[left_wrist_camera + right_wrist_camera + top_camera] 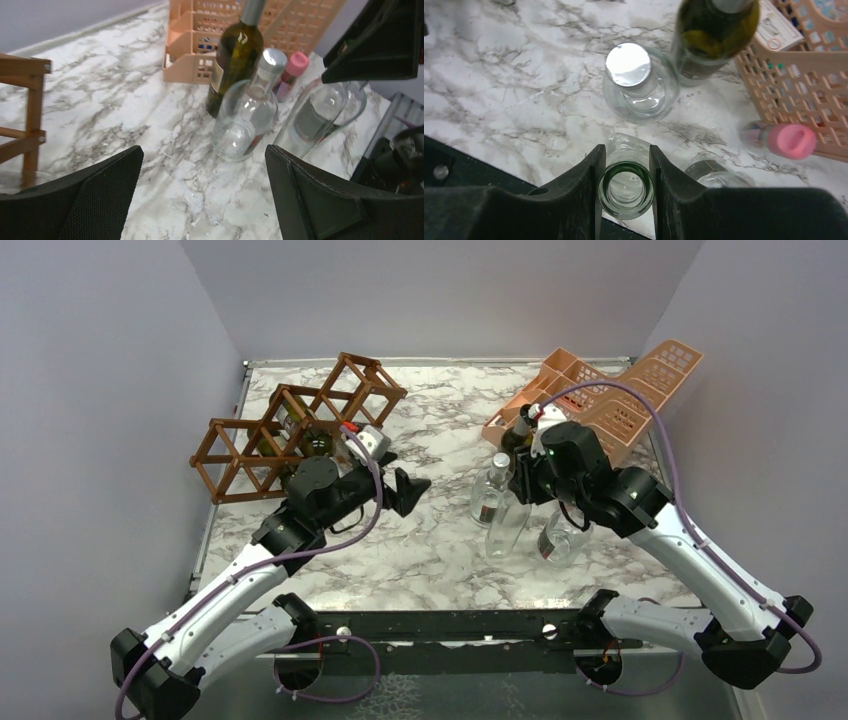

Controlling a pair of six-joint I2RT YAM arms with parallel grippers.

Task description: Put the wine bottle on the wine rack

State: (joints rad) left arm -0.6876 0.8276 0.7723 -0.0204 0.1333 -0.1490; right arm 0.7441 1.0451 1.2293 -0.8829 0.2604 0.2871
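Top view: wine rack (290, 425) back-left, left gripper (405, 485) near it; left wrist cam shows it spread wide and empty, probably awaiting a handoff; right wrist cam shows right gripper (625, 165) clamped round a clear glass bottle (625, 192)'s neck mid-table, good for lifting straight up.

Marble table (430, 555), plain lavender-grey walls (440, 290)
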